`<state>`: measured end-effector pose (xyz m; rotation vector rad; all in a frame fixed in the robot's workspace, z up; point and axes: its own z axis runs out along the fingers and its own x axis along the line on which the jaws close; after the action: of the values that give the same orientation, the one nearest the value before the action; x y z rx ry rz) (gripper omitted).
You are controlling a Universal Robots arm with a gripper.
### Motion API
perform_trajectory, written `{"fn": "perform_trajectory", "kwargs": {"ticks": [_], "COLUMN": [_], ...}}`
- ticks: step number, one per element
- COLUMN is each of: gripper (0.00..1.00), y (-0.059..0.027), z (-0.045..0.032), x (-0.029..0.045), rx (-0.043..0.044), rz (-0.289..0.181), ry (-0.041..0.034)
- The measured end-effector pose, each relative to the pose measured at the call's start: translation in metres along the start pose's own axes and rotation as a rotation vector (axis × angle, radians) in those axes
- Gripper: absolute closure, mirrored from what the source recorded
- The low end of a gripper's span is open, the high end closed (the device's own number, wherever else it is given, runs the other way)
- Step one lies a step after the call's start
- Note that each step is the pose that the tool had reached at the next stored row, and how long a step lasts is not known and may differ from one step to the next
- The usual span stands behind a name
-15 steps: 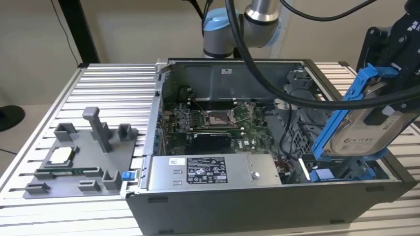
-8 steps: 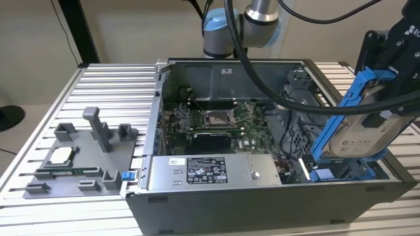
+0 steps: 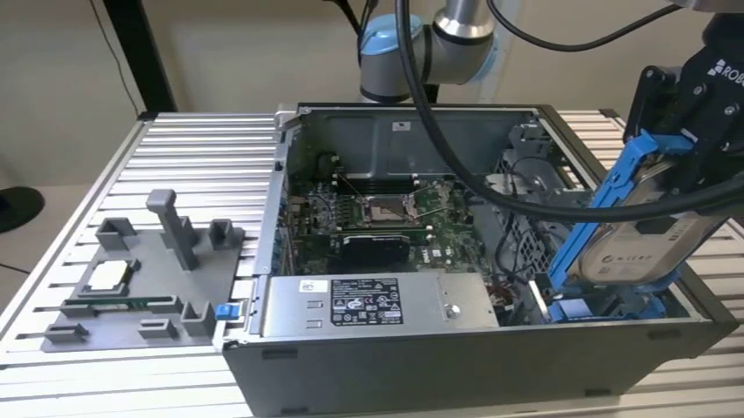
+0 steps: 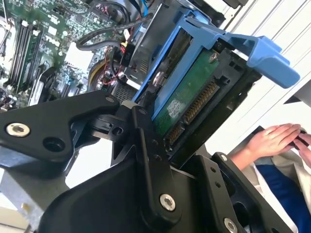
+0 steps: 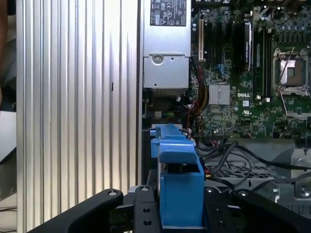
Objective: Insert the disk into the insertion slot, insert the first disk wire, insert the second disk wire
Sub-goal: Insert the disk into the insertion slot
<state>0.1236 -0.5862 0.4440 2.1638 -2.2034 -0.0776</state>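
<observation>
The disk (image 3: 633, 248), silver-grey with a white label in a bright blue carrier (image 3: 605, 196), stands steeply tilted over the case's corner at the exterior view's right. Its lower end sits down by the blue rails of the insertion slot (image 3: 598, 306). My gripper (image 3: 688, 170) is shut on the disk's upper part. In the second wrist view the disk (image 4: 187, 97) shows its green board and connector between the black fingers (image 4: 146, 145). In the first wrist view the blue carrier (image 5: 177, 184) rises from the gripper (image 5: 170, 216), with the slot's perforated metal (image 5: 233, 172) beside it.
The open computer case holds a motherboard (image 3: 384, 218) and a grey labelled power-supply box (image 3: 366, 305). Thick black cables (image 3: 465, 165) hang across the case. A grey moulded parts tray (image 3: 128, 287) lies on the ribbed table (image 3: 198, 157). A person's hands (image 4: 277, 138) rest close by.
</observation>
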Motion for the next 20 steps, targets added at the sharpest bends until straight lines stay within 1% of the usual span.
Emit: {"fn": "perform_trajectory", "kwargs": {"ticks": [6, 12, 15, 20], "gripper": [1.00, 1.00, 1.00, 1.00], "y": [-0.0003, -0.0004, -0.0007, -0.0040], "z": [0.0039, 0.0059, 0.0084, 0.0119], "x": [0.0000, 0.0000, 0.0000, -0.0002], "rx": [0.0000, 0.0000, -0.0001, -0.0010], "rz": [0.000, 0.000, 0.000, 0.000], "ry": [0.0000, 0.0000, -0.0015, -0.0041]}}
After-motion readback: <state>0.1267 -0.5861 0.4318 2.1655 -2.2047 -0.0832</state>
